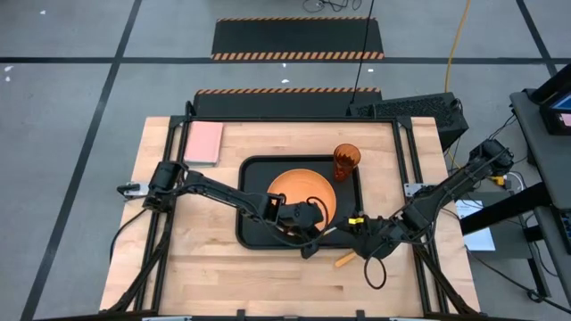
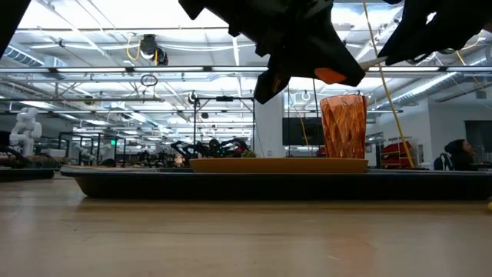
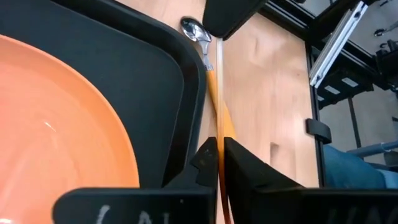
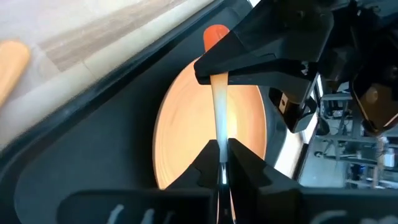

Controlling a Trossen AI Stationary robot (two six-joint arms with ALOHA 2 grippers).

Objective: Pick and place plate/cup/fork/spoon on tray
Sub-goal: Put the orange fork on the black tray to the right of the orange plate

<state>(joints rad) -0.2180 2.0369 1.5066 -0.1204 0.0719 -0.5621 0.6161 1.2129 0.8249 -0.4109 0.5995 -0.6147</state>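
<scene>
High view: straight down, far, covers whole table (image 1: 178,259) and both arms. Low view: table height, level across into room, close to tray (image 2: 115,185) rim. Left wrist view: very near, forward past own fingers (image 3: 249,174) along fork (image 3: 214,93). Right wrist view: same, past fingers (image 4: 249,168). Shared by all: plate (image 4: 186,124).
</scene>
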